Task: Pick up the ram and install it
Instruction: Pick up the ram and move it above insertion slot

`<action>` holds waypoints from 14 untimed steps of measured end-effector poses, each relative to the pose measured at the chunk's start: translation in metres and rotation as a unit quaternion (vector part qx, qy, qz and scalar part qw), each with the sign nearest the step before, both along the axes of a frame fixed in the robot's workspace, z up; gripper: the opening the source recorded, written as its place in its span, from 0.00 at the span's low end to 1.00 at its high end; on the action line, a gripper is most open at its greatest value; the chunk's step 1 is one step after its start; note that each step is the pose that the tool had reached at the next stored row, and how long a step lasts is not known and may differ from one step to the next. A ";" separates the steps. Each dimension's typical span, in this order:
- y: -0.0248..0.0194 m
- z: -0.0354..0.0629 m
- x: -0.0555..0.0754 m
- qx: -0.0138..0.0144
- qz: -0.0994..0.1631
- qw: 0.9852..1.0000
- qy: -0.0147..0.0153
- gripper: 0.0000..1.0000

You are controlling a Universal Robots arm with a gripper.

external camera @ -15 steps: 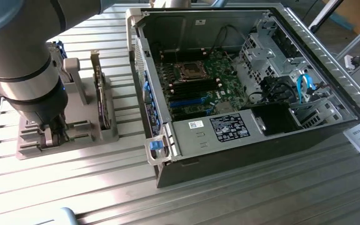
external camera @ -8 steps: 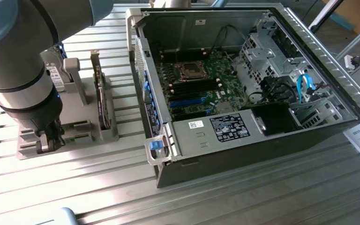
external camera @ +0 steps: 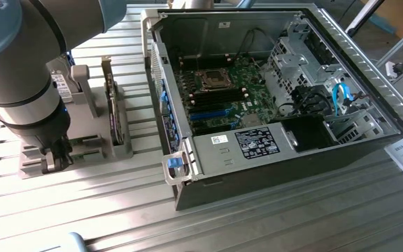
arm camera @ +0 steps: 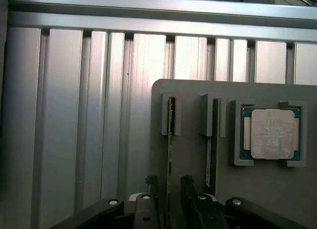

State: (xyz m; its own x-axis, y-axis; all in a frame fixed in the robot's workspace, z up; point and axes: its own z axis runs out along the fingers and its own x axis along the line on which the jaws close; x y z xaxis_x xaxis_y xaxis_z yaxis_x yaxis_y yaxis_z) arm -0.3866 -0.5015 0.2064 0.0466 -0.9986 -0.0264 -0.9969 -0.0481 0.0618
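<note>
Ram [arm camera: 171,135] apparently between parted claw [arm camera: 168,183]

The tool [arm camera: 168,192] straddles the ram [arm camera: 171,135], jaws apart with gaps either side; a second memory stick [arm camera: 213,140] stands near one finger's outer side. Slatted table [arm camera: 74,130] beside the holder [arm camera: 193,98] lies free.

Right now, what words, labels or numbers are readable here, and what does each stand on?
No text is readable.
Black label on power supply: too small.
Small sticker beside it: too small.
White label on case wall: blurred.
Processor chip: markings too faint.
</note>
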 end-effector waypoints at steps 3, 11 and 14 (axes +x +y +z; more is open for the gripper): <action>0.0000 0.0000 0.000 0.000 0.000 1.000 0.000 0.13; 0.0000 0.0000 0.000 0.000 0.000 1.000 0.000 0.13; 0.0000 0.0000 0.000 0.000 0.000 1.000 0.000 0.13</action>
